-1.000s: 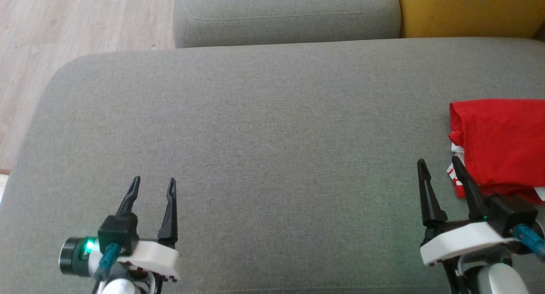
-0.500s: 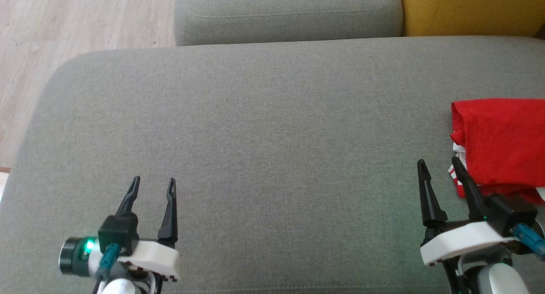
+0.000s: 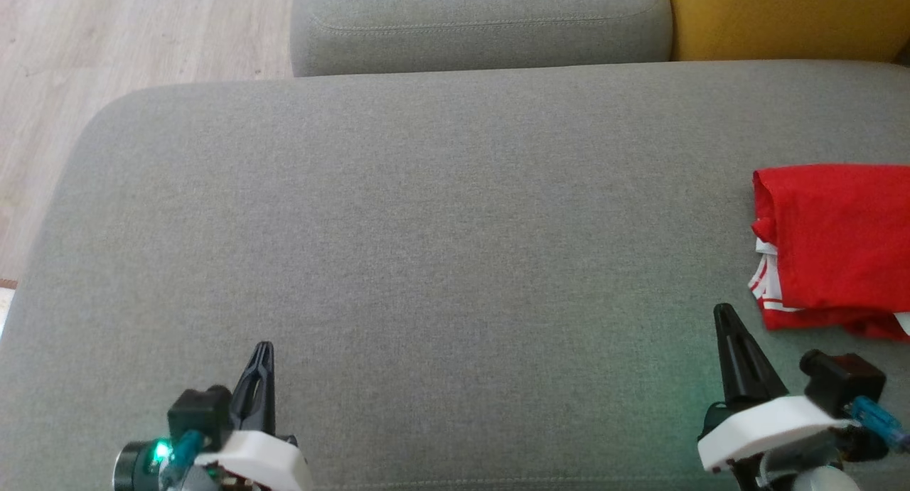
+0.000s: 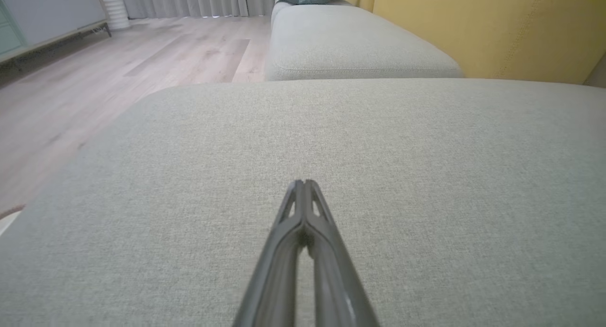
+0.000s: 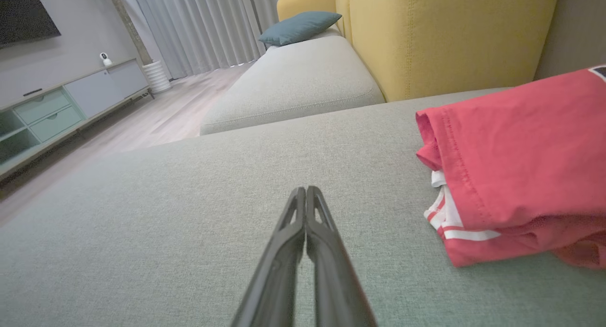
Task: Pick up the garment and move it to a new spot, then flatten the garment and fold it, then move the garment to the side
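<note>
Head cam: L pincer [image 3: 261,350] sits low at near-left of grey seat cushion [image 3: 441,228], jaws pressed together, empty. R pincer [image 3: 725,315] near-right, likewise closed on nothing. Red garment [image 3: 839,242] lies folded at cushion's right side, just beyond R tips, not touching.

L wrist cam: 2 fingers [image 4: 279,265] meet at tips; bare fabric ahead.

R wrist cam: same closure; garment to the right, white striped hem [image 5: 450,223] poking out.

Risk, my est.: R arm swinging right could snag the hem and undo the fold.
</note>
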Motion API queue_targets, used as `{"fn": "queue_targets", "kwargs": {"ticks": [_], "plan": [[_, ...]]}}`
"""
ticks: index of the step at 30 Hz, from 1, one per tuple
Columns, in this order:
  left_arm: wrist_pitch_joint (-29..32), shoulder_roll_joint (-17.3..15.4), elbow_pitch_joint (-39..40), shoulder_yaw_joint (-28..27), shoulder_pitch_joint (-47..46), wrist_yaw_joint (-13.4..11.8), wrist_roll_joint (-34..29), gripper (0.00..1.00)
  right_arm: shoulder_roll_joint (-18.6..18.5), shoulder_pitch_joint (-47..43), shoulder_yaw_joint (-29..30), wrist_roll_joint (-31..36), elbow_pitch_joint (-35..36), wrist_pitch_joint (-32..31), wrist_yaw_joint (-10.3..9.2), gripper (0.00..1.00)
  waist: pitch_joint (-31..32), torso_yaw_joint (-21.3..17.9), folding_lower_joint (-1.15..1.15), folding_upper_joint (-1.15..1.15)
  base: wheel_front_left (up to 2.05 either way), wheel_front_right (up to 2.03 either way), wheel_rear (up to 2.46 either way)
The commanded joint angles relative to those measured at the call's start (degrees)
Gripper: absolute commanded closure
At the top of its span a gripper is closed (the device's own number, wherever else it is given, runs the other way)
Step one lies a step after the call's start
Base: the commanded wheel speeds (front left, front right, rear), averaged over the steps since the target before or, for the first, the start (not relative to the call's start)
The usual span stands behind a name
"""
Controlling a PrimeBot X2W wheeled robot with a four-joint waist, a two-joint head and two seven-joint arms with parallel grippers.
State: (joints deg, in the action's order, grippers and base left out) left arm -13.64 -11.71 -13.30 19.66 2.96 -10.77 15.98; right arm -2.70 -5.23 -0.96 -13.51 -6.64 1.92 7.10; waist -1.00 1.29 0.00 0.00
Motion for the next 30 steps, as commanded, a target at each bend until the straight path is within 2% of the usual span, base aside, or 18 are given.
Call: {"fn": "queue_targets", "kwargs": {"ticks": [1,30], "plan": [[0.1,-0.2,1.7,-1.1,-2.5,0.4,1.4,1.0,-0.4,2.2,0.2,-1.6,1.6,-0.2,0.03,1.0,0.0,0.0,0.0,0.0,0.0,0.0,0.0],[4.1,1.2,0.8,-6.1,-4.2,4.8,20.3,1.0,-1.1,4.4,0.9,-21.1,-0.6,-1.3,0.11,1.0,0.2,-0.3,0.0,0.0,0.0,0.0,0.0]]}}
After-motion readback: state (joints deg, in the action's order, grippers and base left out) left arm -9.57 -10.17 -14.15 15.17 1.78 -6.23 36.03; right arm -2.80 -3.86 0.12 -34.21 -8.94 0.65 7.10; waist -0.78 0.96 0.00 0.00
